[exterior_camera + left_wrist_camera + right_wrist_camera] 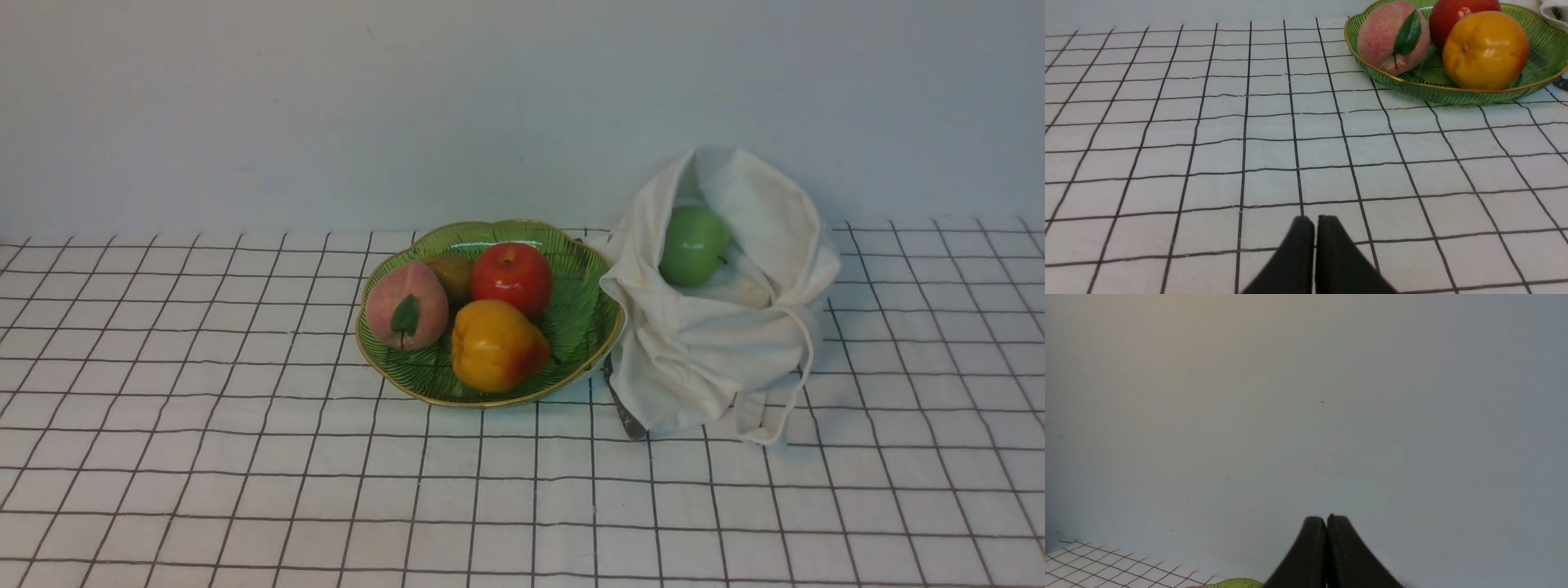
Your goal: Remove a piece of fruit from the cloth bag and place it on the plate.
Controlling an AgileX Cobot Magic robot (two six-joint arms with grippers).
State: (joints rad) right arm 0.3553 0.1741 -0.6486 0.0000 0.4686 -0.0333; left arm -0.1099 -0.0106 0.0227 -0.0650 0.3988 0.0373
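Note:
The yellow-orange fruit (494,345) with a reddish blush lies at the near side of the green leaf plate (584,322). It also shows in the left wrist view (1485,50) on the plate (1541,65). The off-white cloth bag (718,343) sits just right of the plate, mouth open. Neither arm shows in the front view. My left gripper (1314,220) is shut and empty, low over the checked cloth, well short of the plate. My right gripper (1326,519) is shut and empty, facing the bare wall, with a sliver of the plate (1237,584) at the frame's edge.
On the plate also lie a pink peach (406,306), a red apple (512,278) and a brownish fruit (454,276) behind them. A green apple (693,244) sits in the bag's mouth. A grey metal utensil (623,408) pokes out under the bag. A white wall stands behind.

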